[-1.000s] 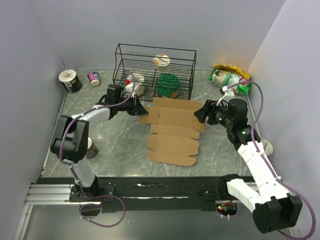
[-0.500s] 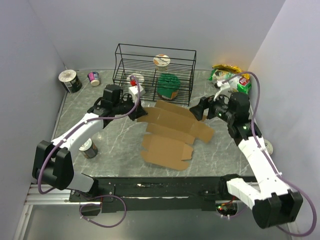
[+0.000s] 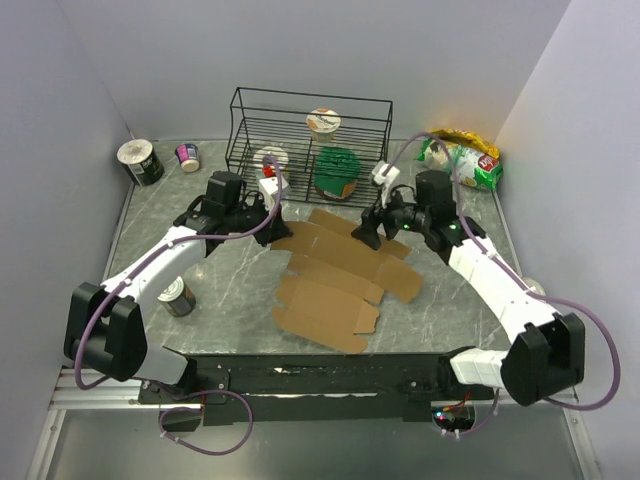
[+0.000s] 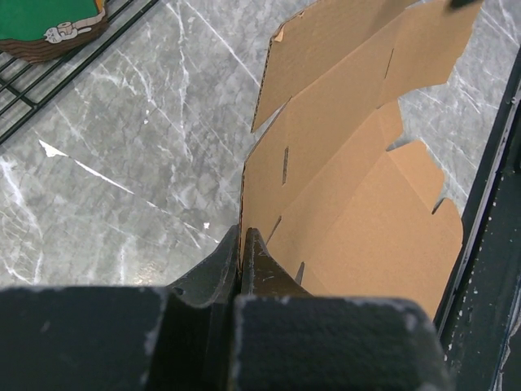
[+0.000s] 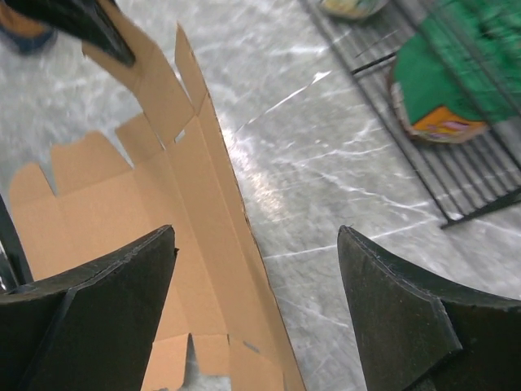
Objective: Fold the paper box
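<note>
Paper box [image 3: 335, 275]: unfolded sheet, lying open on the bench [image 3: 230, 290] in front of the wire rack [image 3: 300, 150]. Your left end effector [image 3: 277, 222] is pinched tight on the sheet's far-left flap edge. Your right end effector [image 3: 368, 234] has its fingers spread wide, straddling the sheet's far-right edge. You cannot tell whether they touch it.

1. The paper box [image 3: 335, 275] was a plain brown, unprinted cardboard sheet, die-cut with flaps, slots and crease lines.
2. It lay unfolded and skewed diagonally at the middle of the table [image 3: 230, 290].
3. Its far-left edge appeared tilted up off the surface.
</note>
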### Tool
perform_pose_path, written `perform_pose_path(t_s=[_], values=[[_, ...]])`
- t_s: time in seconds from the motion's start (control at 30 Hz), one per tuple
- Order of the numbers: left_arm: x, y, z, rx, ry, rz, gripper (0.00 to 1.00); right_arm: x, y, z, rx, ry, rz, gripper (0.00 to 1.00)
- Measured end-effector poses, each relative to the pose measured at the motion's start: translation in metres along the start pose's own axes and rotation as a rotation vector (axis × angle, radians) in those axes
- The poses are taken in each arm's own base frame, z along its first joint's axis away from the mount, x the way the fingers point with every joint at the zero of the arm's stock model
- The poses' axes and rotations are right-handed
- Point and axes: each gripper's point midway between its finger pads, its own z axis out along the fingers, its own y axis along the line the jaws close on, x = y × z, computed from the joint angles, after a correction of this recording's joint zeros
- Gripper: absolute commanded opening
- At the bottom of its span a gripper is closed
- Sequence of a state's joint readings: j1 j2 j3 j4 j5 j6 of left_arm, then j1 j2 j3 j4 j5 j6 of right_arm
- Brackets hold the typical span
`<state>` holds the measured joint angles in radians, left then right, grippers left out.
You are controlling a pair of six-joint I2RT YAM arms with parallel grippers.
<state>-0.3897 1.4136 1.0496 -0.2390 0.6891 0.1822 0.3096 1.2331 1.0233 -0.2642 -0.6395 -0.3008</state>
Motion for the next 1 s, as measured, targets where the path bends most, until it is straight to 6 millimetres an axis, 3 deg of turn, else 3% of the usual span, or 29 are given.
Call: perform_pose_path(t_s=[0.2, 0.5, 0.63, 0.73, 0.77, 0.8, 0.83, 0.9, 1.0], values=[[-0.001, -0.004, -0.003, 0.010, -0.003, 0.000, 0.01, 0.020, 0.001, 0.018, -0.027, 0.066, -0.026, 0.72], [-0.002, -0.004, -0.003, 0.011, -0.005, 0.002, 0.01, 0.029, 0.003, 0.026, -0.048, 0.091, -0.046, 0.29], [-0.003, -0.003, -0.003, 0.006, -0.008, -0.003, 0.03, 0.029, 0.009, 0.028, -0.067, 0.093, -0.050, 0.19], [-0.004, 0.000, -0.002, -0.009, -0.012, -0.006, 0.22, 0.029, 0.013, 0.029, -0.076, 0.095, -0.053, 0.10], [-0.005, 0.001, -0.001, -0.015, -0.016, -0.008, 0.34, 0.029, 0.014, 0.030, -0.079, 0.095, -0.053, 0.08], [-0.006, 0.002, -0.001, -0.019, -0.020, -0.011, 0.60, 0.029, 0.015, 0.030, -0.080, 0.097, -0.053, 0.04], [-0.008, 0.005, 0.000, -0.029, -0.026, -0.020, 0.71, 0.030, 0.016, 0.031, -0.082, 0.100, -0.052, 0.02], [-0.009, 0.008, 0.003, -0.043, -0.033, -0.031, 0.86, 0.031, 0.018, 0.032, -0.079, 0.108, -0.052, 0.00], [-0.006, 0.015, 0.008, -0.059, -0.028, -0.065, 0.93, 0.036, 0.019, 0.034, -0.054, 0.129, -0.060, 0.00]])
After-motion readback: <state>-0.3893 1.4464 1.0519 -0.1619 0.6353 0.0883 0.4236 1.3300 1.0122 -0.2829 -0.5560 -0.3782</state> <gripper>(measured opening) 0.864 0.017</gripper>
